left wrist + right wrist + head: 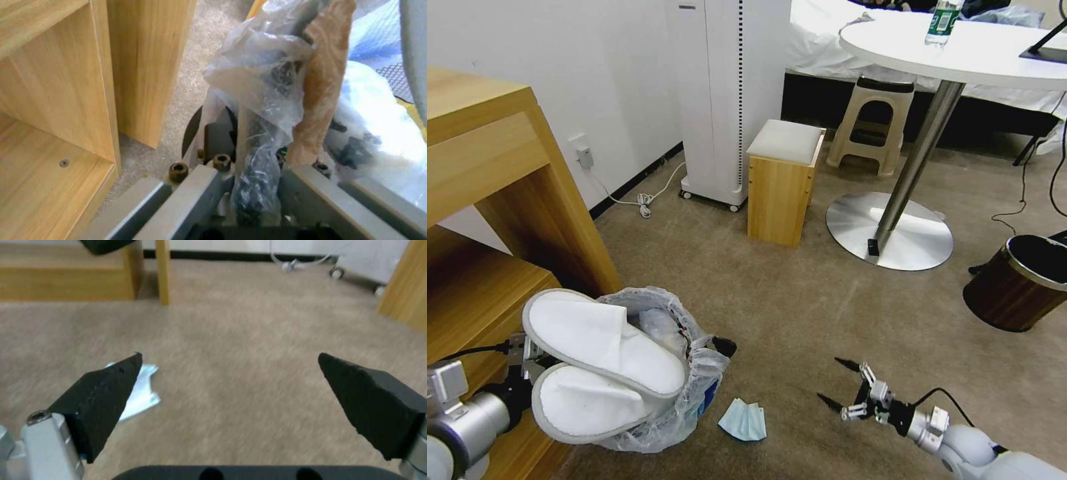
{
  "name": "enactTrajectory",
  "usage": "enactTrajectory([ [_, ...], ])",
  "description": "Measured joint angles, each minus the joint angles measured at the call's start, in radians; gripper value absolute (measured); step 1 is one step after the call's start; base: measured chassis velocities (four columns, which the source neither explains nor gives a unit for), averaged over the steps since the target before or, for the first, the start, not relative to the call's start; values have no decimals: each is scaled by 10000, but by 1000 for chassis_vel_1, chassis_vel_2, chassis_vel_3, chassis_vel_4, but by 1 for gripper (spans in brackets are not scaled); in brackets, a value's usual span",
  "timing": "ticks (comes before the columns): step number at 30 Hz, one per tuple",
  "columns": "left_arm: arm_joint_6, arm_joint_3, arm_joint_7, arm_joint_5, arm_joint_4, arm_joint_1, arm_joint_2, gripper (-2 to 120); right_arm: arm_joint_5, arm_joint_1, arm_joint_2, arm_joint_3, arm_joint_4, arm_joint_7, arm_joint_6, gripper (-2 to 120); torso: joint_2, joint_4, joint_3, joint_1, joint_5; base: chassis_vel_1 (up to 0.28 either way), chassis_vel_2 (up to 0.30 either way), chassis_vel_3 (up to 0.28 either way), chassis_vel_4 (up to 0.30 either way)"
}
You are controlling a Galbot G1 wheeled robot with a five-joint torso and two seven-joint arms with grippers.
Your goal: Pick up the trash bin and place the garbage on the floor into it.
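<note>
The left claw [249, 186] is clenched on the rim of the trash bin [694, 393], held beside the wooden shelf [487, 200] with two white slippers [600, 367] on top. The right claw [842, 383] hangs released above the floor [800, 300], near the light-blue mask [744, 420].

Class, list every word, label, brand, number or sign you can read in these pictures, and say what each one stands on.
None can be read.
The bottle on the white round table carries a green label; its print is too small to read.
The tall white appliance has a small dark mark near its top, too small to read.
</note>
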Motion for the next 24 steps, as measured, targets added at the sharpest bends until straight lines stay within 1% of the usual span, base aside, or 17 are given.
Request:
enactTrajectory([
  [6, -2, 29, -30, -56, 38, -28, 73, 0, 87, 29, 296, -375, -379, -112, 1, 100, 0, 2, 0, 0, 3, 0, 0, 0, 0],
  [9, -2, -7, -40, -110, 37, -6, 114, 0, 105, 119, 440, -601, -604, -129, 1, 100, 0, -1, 0, 0, -3, 0, 0, 0, 0],
  [11, -2, -33, -44, -127, 32, 8, 132, 0, 155, 208, 514, -754, -705, -125, 1, 100, 0, 0, 0, 0, 1, 0, 0, 0, 0],
  [14, -2, -52, -73, -190, 5, 14, 158, 0, 315, 440, 832, -1129, -1006, -93, 1, 100, 0, 3, 0, 0, -1, 0, 0, 0, 0],
  [15, -2, -52, -73, -190, 5, 14, 158, 0, 315, 440, 832, -1129, -1006, -93, 1, 100, 0, 3, 0, 0, -1, 0, 0, 0, 0],
  [18, -2, -50, -98, -205, -43, 40, 160, 0, 424, 579, 1181, -1426, -1237, -73, 1, 100, 0, 0, 0, 0, 1, 0, 0, 0, 0],
  [24, -2, -81, -140, -277, -58, 49, 216, 0, 520, 825, 1546, -1844, -1553, -61, 1, 100, 0, 2, 1, 0, 0, 0, 0, 0, 0],
])
